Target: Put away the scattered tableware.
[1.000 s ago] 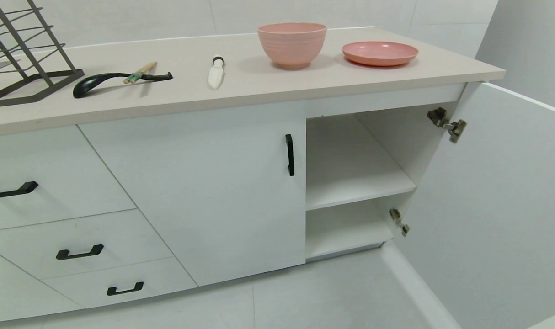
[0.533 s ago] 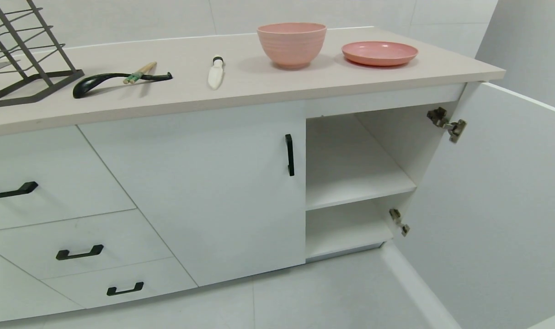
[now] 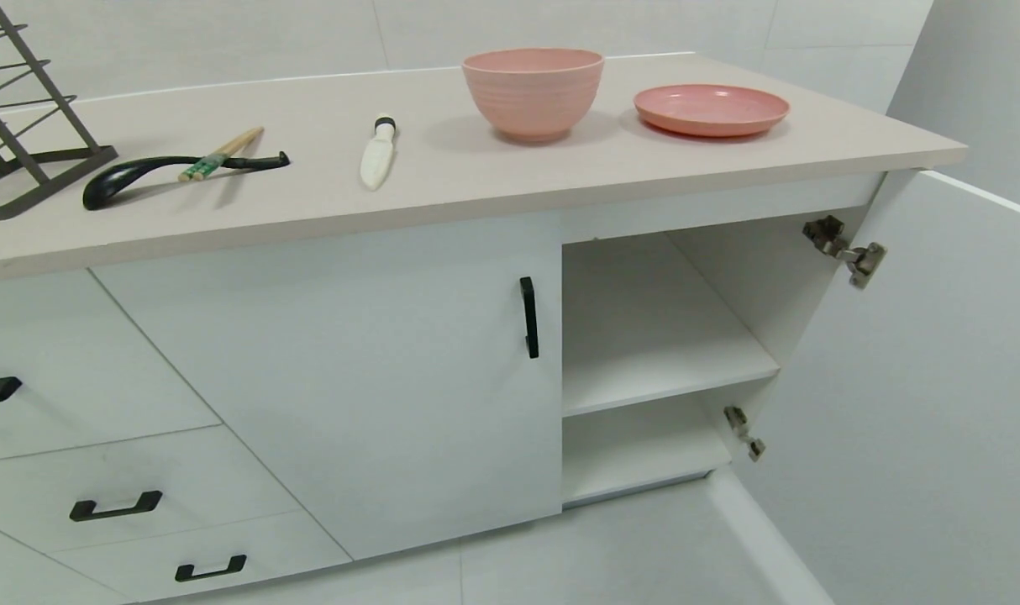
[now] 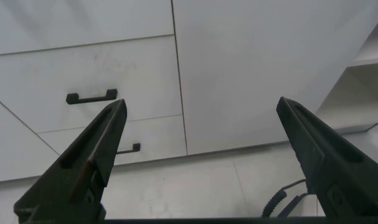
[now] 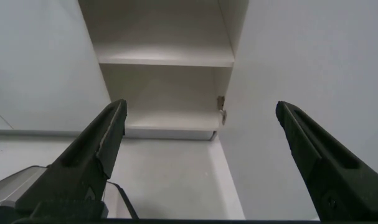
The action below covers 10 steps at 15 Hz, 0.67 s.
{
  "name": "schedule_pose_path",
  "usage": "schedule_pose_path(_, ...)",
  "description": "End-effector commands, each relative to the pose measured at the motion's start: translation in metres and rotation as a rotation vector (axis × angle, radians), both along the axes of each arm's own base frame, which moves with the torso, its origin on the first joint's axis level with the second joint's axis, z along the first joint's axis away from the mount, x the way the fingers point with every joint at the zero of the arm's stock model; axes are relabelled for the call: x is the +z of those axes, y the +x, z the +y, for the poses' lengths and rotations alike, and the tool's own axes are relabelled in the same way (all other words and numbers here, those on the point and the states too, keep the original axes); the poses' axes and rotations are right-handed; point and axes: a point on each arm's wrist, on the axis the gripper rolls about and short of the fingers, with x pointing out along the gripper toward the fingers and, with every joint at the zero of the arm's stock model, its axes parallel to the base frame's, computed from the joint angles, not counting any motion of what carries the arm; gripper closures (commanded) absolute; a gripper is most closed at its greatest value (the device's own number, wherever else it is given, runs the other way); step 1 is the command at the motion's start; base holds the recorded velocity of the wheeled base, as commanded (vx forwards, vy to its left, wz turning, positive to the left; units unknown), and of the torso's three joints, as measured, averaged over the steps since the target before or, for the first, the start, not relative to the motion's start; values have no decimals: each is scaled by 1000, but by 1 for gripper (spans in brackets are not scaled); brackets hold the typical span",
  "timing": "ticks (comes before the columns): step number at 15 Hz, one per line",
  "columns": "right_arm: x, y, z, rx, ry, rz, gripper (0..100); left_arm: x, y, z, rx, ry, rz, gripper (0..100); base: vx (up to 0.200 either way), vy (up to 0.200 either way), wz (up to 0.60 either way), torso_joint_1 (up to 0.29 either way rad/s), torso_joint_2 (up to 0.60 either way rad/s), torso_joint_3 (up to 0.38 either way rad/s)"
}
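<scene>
On the beige countertop [image 3: 476, 181] stand a pink bowl [image 3: 533, 91] and, to its right, a pink plate [image 3: 711, 109]. Left of the bowl lie a white knife with a black collar [image 3: 376, 154], a black ladle [image 3: 153, 170] and wooden chopsticks [image 3: 222, 154] resting across the ladle's handle. My left gripper [image 4: 201, 109] is open and low, facing the drawer fronts near the floor. My right gripper [image 5: 201, 109] is open too, low before the open cabinet [image 5: 167, 81], holding nothing.
A black wire dish rack [image 3: 14, 134] stands at the counter's far left. The right cabinet door [image 3: 922, 395] is swung wide open, showing two bare shelves [image 3: 661, 370]. The left door [image 3: 350, 370] is closed, and drawers with black handles [image 3: 115, 507] sit further left.
The whole head view has shifted: everything now sits lower and looks larger in it, so the camera moved. The tableware keeps its places on the counter.
</scene>
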Motion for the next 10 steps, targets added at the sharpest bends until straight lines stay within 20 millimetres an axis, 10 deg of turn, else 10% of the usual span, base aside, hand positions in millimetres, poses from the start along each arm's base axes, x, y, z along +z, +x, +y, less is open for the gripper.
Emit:
schedule_pose_path(1, 0, 0, 0, 0, 1, -1, 0, 0, 0, 0, 1, 2, 1, 0, 0, 0, 0, 0, 0, 0)
schedule_pose_path(10, 0, 0, 0, 0, -2, -1, 0, 0, 0, 0, 1, 2, 1, 0, 0, 0, 0, 108, -66, -48)
